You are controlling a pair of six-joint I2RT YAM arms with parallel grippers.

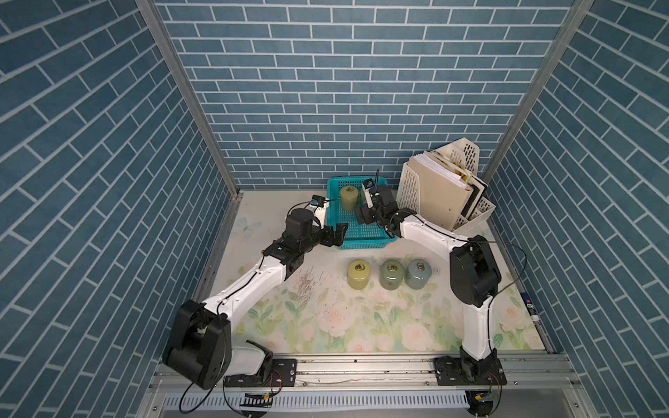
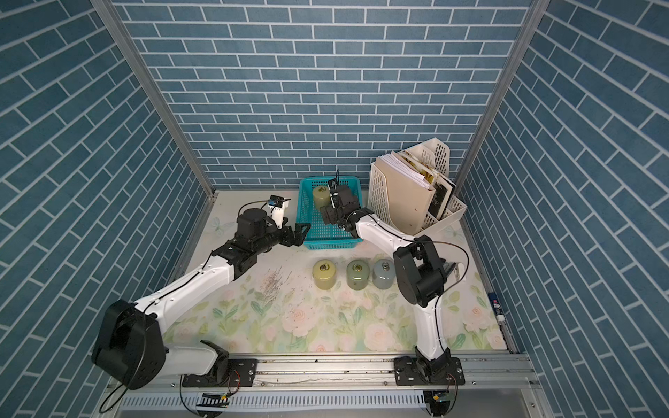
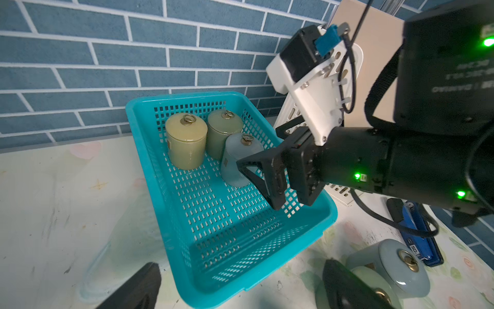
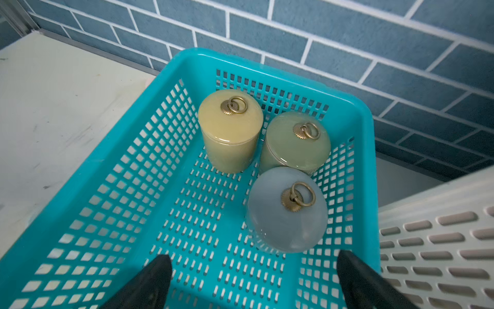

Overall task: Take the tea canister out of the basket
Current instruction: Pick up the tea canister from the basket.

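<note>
Brick walls, mesh teal basket, glossy canisters

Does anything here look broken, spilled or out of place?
Nothing looks broken. The one oddity is a dark speckled scuffed patch on the floral table cover, near the yellow canister outside the basket.

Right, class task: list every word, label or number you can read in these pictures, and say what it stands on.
"SD": white label on the blue object; the rest is cut off.
White print on the right arm's black housing: upside down, too blurred to read.
Small tag on the yellow canister in the basket: too small to read.
</note>
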